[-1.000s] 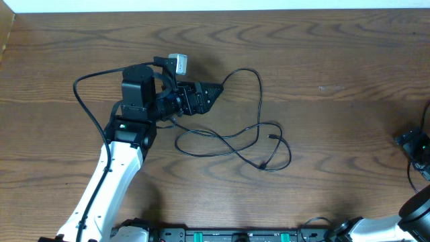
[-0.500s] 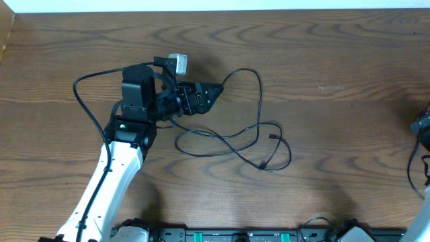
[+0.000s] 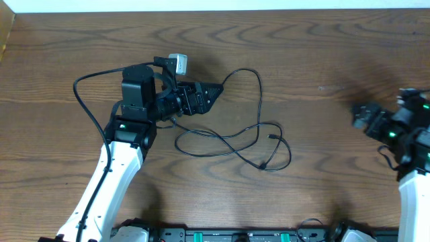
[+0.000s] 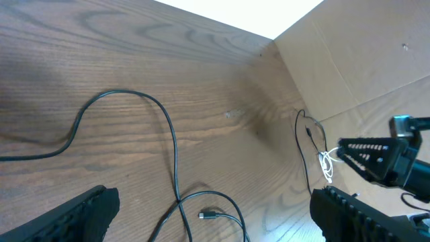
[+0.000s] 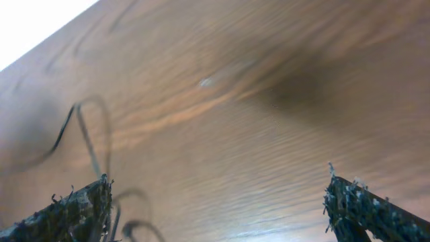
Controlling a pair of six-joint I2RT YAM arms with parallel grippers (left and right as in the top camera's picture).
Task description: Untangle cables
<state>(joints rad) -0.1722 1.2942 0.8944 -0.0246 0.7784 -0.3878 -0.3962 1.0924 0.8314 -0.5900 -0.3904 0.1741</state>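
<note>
The table [image 3: 322, 40] is dark brown wood with bold grain running along its length. A small pale scuff [image 3: 327, 88] marks it toward the right edge. A white strip [image 3: 215, 5] lies beyond the far edge. A cardboard panel [image 4: 349, 60] stands at the far right corner. The tan sliver [image 3: 5, 30] at the far left corner is possibly more cardboard.

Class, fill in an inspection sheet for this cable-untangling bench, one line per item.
Surface: brown wooden table.
Job's things: thin black cable in loose crossing loops, mid-table.
Clutter: white cord bundle and black cable by the cardboard at the right.
Grippers: left gripper open, next to the cable; right gripper open, far from it.
Cables: thick arm wire arcs beside the left arm.
Surroundings: cardboard wall past the table edge.
</note>
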